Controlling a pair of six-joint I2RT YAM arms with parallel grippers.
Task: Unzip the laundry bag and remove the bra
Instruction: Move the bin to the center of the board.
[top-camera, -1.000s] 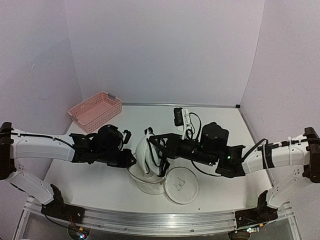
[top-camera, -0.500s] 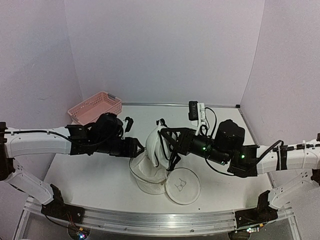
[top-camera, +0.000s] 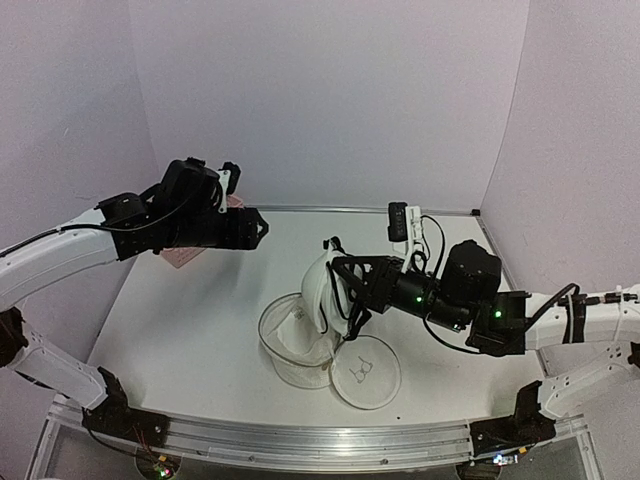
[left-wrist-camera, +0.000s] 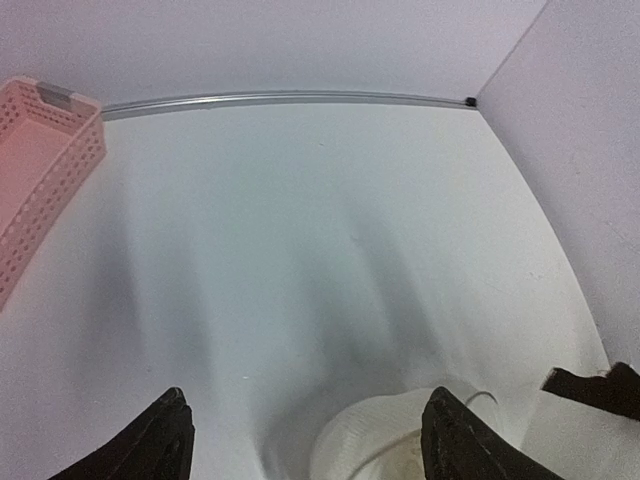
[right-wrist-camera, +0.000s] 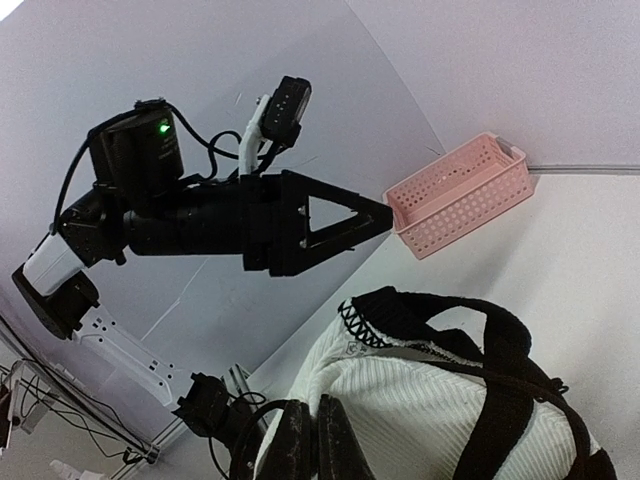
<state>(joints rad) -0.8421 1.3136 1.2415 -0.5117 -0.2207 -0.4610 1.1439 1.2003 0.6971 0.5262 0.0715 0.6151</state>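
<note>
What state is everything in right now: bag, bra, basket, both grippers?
laundry bag: unzipped, two halves lying open side by side.
bra: lifted, mostly out of the bag, hanging from the right gripper.
right gripper: shut on the bra, above the bag.
left gripper: open, empty, raised away from the bag.
pink basket: upright at far left, nothing visible inside.

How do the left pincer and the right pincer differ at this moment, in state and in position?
The left pincer is open and empty; the right pincer is shut on the bra. The left pincer hangs in the air near the pink basket, away from the laundry bag; the right pincer holds the bra over the opened laundry bag. Both are black and point toward each other.
</note>
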